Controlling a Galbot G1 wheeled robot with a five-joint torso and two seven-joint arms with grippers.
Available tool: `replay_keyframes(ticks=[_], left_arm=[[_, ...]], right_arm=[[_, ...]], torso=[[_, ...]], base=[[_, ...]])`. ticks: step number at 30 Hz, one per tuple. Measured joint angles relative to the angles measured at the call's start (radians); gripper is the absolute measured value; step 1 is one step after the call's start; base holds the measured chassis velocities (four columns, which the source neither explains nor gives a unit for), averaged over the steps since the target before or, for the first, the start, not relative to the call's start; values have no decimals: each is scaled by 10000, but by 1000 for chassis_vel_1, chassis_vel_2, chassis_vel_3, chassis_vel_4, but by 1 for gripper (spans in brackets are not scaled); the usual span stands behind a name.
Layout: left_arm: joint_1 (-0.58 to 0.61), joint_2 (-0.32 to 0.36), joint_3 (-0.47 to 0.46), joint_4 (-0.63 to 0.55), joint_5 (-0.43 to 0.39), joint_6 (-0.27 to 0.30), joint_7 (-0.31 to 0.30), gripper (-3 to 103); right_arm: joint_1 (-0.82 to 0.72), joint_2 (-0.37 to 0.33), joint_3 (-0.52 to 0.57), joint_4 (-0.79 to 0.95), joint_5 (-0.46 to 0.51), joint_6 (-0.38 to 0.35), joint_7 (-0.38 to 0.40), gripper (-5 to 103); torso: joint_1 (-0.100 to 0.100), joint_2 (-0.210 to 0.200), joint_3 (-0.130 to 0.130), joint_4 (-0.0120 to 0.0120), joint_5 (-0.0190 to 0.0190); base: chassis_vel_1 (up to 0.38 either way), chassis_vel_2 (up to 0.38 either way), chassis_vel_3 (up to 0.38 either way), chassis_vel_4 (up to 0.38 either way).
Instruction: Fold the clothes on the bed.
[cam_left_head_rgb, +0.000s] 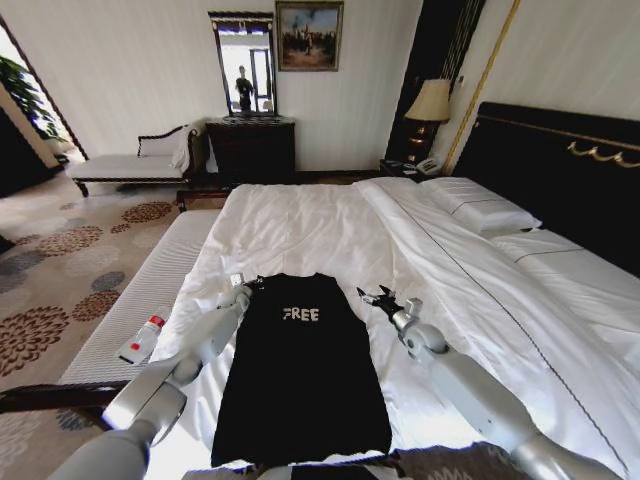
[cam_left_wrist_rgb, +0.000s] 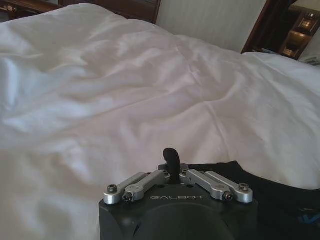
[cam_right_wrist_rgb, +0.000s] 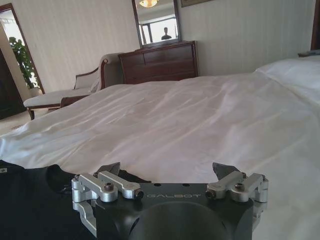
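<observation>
Hidden or cut off: the T-shirt's (cam_left_head_rgb: 300, 375) sleeves do not show as separate flaps; it reads as a narrow dark panel, and its lower hem runs to the head view's 6 o'clock edge, partly behind the robot's own body. In the left wrist view only one dark corner of it shows.
Left gripper: the left gripper (cam_left_head_rgb: 247, 287) sits at the shirt's upper corner at about 10 o'clock from the lettering. In the left wrist view (cam_left_wrist_rgb: 172, 156) the fingers stand together as one dark tip at the shirt's edge; whether any cloth is caught between them cannot be made out.
Right gripper: the right gripper (cam_left_head_rgb: 377, 298) is moving above the sheet at 3 o'clock from the lettering, just beside the shirt's edge and not touching it. In the right wrist view (cam_right_wrist_rgb: 170, 170) its jaws are spread wide apart with nothing between them.
Writing: white "FREE" on the shirt's chest; any mark after it is too small to tell. "GALBOT" is printed on both gripper bodies.
Surface: the bed (cam_left_head_rgb: 330, 225) carries a rumpled white duvet, with pillows (cam_left_head_rgb: 478, 205) at 2 o'clock against a dark headboard (cam_left_head_rgb: 560, 170).
Bench: a narrow white bench (cam_left_head_rgb: 140, 300) runs along the bed at 9 o'clock, with a small white bottle (cam_left_head_rgb: 142, 340) with a red cap lying on it.
Room: patterned carpet (cam_left_head_rgb: 60, 260), a dark dresser (cam_left_head_rgb: 250, 148) under a mirror (cam_left_head_rgb: 244, 65) at 12 o'clock, a white chaise (cam_left_head_rgb: 130, 163) and a lit lamp (cam_left_head_rgb: 431, 102).
</observation>
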Motion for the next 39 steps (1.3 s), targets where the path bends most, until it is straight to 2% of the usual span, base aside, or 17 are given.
replay_keyframes(ticks=[1, 3, 5, 11, 13, 21, 23, 27, 32, 36, 37, 38, 39], left_arm=[[8, -6, 26, -15, -3, -1, -1, 2], [9, -40, 52, -7, -3, 0, 0, 2], [12, -95, 95, 7, -3, -2, 21, 2], [57, -205, 221, 11, 4, -14, 54, 2], [72, -253, 282, -45, 6, -16, 54, 2], [93, -287, 547, -263, -87, -15, 35, 2], [95, -286, 615, -294, -130, -13, 35, 2], [69, -294, 743, -292, -191, -7, 36, 2], [24, -298, 893, -217, -206, -5, 49, 2], [-17, -329, 852, -128, -189, -5, 90, 2], [-17, -329, 852, -128, -189, -5, 90, 2], [-37, -328, 829, -102, -181, -5, 103, 2], [-45, -326, 828, -95, -177, -5, 109, 2]], right_arm=[[501, 263, -407, -646, 375, -196, -108, 100], [727, 394, -572, -972, 491, -275, -232, 100], [1011, 599, -788, -1472, 501, -314, -458, 100], [1498, 1314, -1090, -3002, 398, -343, -1014, 100], [1624, 1657, -1096, -3535, 348, -345, -1340, 100], [1649, 2044, -906, -3873, 516, -349, -1567, 100], [1751, 2359, -852, -4196, 576, -365, -1571, 100], [1839, 2603, -785, -4566, 563, -366, -1655, 100], [1942, 2869, -645, -5032, 423, -382, -1754, 103], [1968, 2952, -497, -5223, 502, -510, -1735, 90], [1968, 2952, -497, -5223, 502, -510, -1735, 90], [2007, 2977, -461, -5329, 503, -512, -1721, 79], [2034, 2996, -438, -5374, 501, -512, -1719, 73]], torso=[[2, -1, 2, 0, 9], [2, -1, 1, -1, 5], [1, 0, 0, -9, 0], [-2, 0, 0, -13, 5], [-1, 0, 0, 1, 6], [-4, 0, -2, -14, 5], [-3, 0, -1, -4, 6], [-2, 0, -1, 1, 4], [-3, 0, -1, -9, 5], [-3, 1, -1, -8, 4], [-3, 1, -1, -8, 4], [-2, 0, -1, -6, 5], [-3, 0, -1, -5, 6]], base=[[0, 0, 0, 0], [0, 0, 0, 0], [0, 0, 0, 0], [0, 0, 0, 0], [0, 0, 0, 0], [0, 0, 0, 0], [0, 0, 0, 0], [0, 0, 0, 0], [0, 0, 0, 0], [0, 0, 0, 0], [0, 0, 0, 0], [0, 0, 0, 0], [0, 0, 0, 0]])
